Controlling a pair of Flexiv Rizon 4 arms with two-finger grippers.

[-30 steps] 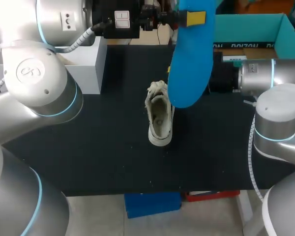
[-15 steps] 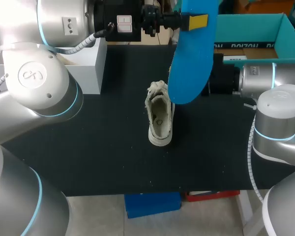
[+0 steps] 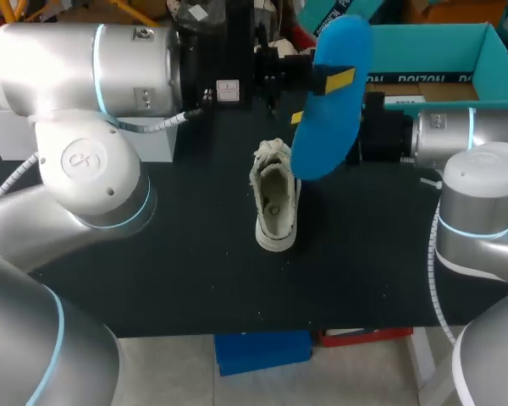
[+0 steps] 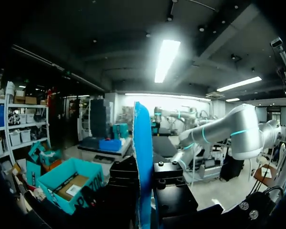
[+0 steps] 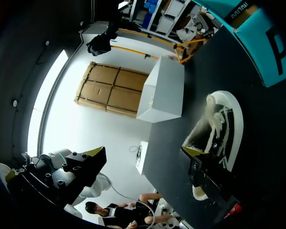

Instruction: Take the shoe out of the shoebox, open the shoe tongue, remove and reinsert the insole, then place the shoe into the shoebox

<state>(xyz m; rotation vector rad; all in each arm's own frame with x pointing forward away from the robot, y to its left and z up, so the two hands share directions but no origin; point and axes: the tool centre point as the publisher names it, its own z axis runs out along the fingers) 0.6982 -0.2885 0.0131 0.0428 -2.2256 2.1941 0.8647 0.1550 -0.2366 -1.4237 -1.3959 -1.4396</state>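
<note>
Blue insole (image 3: pixel 326 144) upright above the table (image 3: pixel 152 279), pinched in left jaws, white shoe (image 3: pixel 275 199) at its 7 o'clock, right jaws spread at shoe's 2 o'clock, teal shoebox (image 3: pixel 499 59) at table's 1 o'clock.

Shoebox (image 3: pixel 432 49) cut off (rt edge)

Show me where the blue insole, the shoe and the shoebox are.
blue insole (image 3: pixel 328 127): head view, its flat face.
shoe (image 3: pixel 275 201): head view, its open inside.
shoebox (image 3: pixel 423 46): head view, inner teal wall.
</note>
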